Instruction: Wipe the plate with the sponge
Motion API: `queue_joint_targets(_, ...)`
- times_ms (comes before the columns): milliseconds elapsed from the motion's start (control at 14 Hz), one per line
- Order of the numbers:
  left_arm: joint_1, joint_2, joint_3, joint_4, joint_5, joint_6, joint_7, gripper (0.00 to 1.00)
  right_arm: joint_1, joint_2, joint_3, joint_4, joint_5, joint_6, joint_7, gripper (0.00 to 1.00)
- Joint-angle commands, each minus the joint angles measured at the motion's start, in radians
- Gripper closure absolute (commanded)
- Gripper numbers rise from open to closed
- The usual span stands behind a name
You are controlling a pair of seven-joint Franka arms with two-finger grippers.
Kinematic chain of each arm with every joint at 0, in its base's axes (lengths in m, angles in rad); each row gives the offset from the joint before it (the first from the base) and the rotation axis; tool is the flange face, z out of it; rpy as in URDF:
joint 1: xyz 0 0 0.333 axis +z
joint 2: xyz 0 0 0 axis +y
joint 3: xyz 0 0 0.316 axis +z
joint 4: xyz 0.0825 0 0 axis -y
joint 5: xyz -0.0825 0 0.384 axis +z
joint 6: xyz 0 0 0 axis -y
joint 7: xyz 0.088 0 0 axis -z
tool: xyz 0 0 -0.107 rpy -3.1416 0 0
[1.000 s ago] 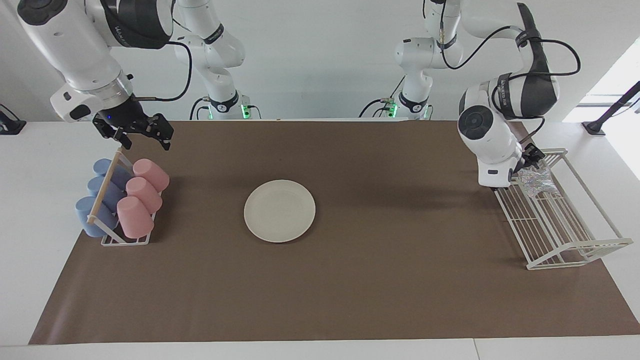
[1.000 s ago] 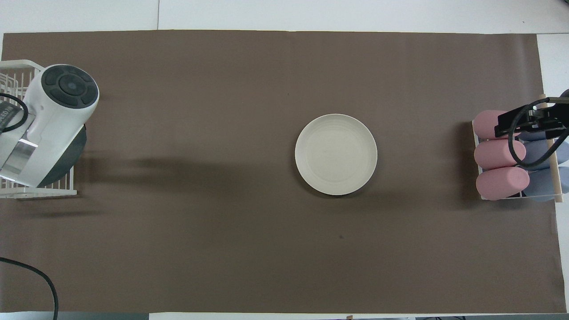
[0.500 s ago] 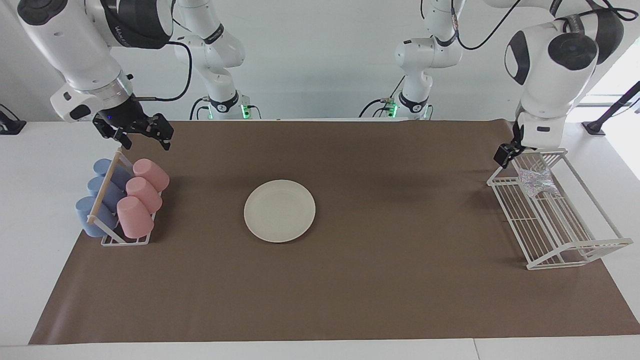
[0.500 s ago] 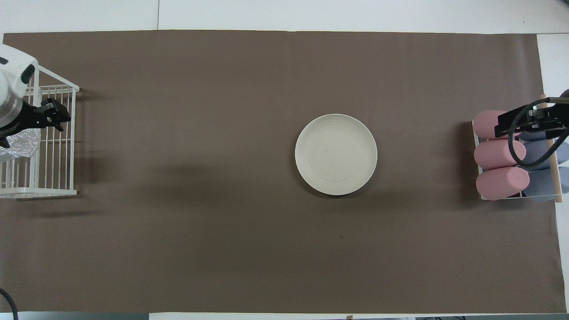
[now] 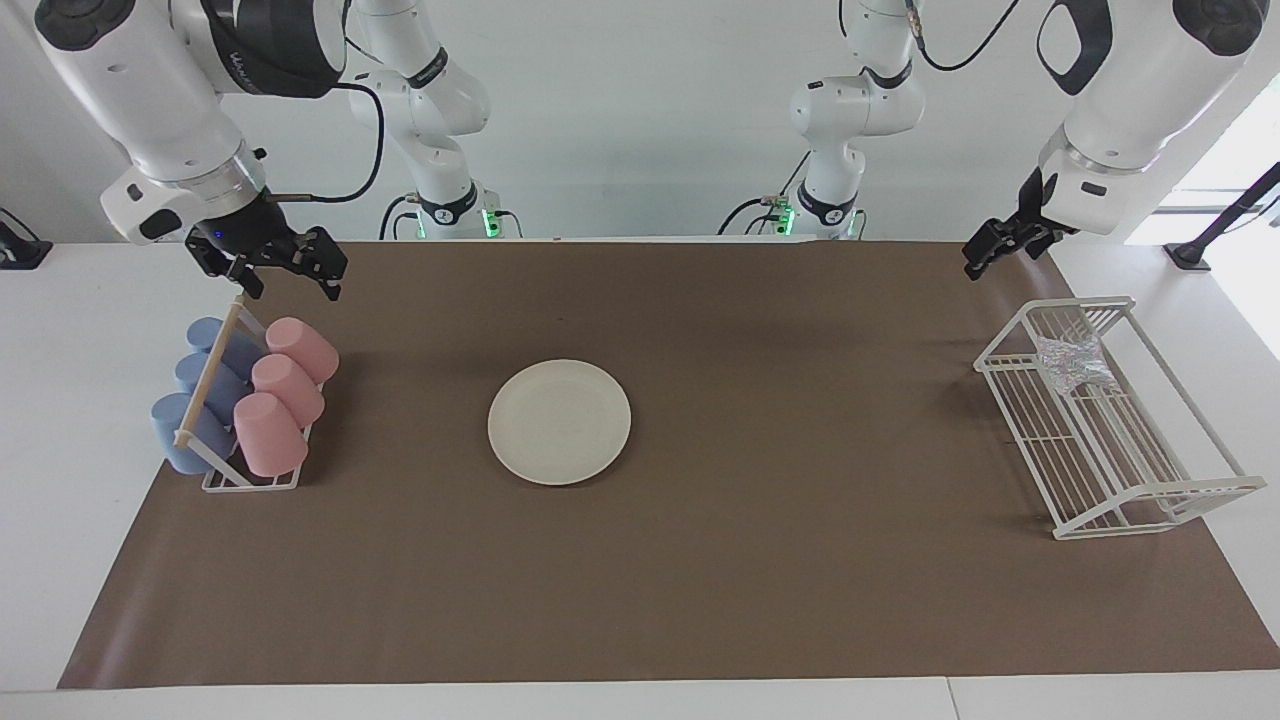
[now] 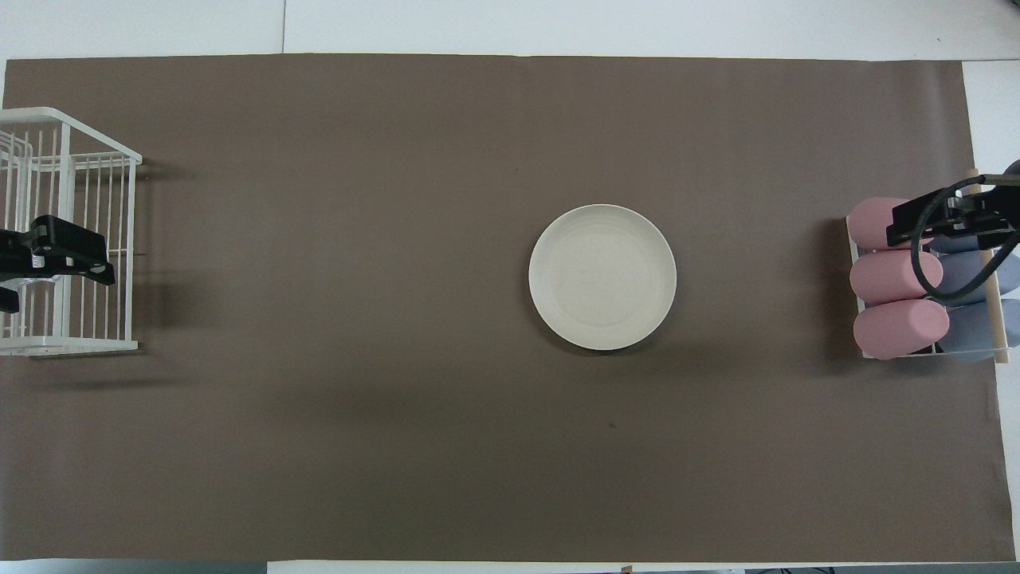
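Observation:
The cream-white plate (image 5: 559, 421) (image 6: 602, 277) lies flat on the brown mat near the table's middle, with nothing on it. The silvery sponge (image 5: 1074, 362) rests in the white wire rack (image 5: 1120, 470) at the left arm's end of the table, in the part of the rack nearest the robots. My left gripper (image 5: 986, 254) hangs open and empty in the air above that end of the rack, clear of the sponge. In the overhead view it covers the sponge. My right gripper (image 5: 292, 288) waits open and empty above the cup rack.
A small rack (image 5: 250, 478) holding pink cups (image 5: 270, 432) and blue cups (image 5: 180, 432) on their sides stands at the right arm's end of the table. The brown mat (image 5: 800, 560) covers most of the white table.
My left arm has risen out of the wire rack and drawn back up toward the robots with nothing in its gripper. The sponge stays in the rack. The right arm has not moved.

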Motion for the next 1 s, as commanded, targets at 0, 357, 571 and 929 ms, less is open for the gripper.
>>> queue_joint_targets(0,-0.055,0.018,0.044,0.047,-0.049,-0.088,0.084,0.00,-0.003,-0.006,0.004,0.003,-0.005,-0.014,-0.027,0.00)
queue_joint_targets(357,-0.109,0.016,0.093,0.056,-0.047,-0.013,0.195,0.00,-0.003,-0.006,0.004,0.003,-0.005,-0.014,-0.027,0.00)
queue_joint_targets(571,-0.139,0.018,0.113,0.039,-0.047,-0.011,0.195,0.00,-0.003,-0.006,0.003,0.003,-0.005,-0.014,-0.027,0.00)
queue_joint_targets(929,-0.142,0.018,0.107,0.042,-0.015,-0.011,0.198,0.00,-0.003,-0.006,0.003,0.003,-0.005,-0.014,-0.027,0.00)
